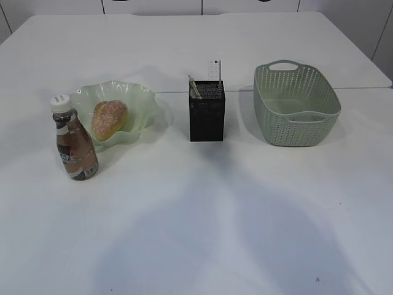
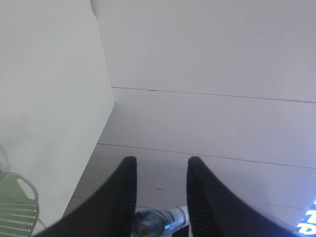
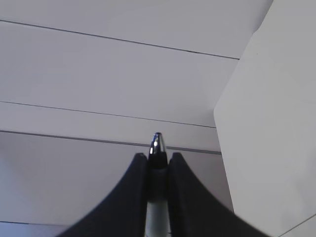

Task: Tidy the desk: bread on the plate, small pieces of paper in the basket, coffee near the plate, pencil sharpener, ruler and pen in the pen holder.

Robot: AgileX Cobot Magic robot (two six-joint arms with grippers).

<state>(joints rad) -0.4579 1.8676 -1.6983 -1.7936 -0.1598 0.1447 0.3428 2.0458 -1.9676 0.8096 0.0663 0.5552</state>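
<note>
Your right tool [image 3: 157, 160] pinches a slim pen with a chrome tip [image 3: 156, 144], light, stiff and slick, so hold it mid-barrel; your left tool [image 2: 160, 170] stands spread and empty. On the white bench [image 1: 196, 233], the square black mesh pen holder [image 1: 206, 117] waits between the ruffled green glass plate [image 1: 144, 98] and the sage-green woven basket [image 1: 298, 114].

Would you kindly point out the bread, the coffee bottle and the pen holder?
bread [image 1: 110, 119], exterior view, middle of the crust.
coffee bottle [image 1: 76, 151], exterior view, on the copper-brown label.
pen holder [image 1: 206, 118], exterior view, front mesh wall.
</note>
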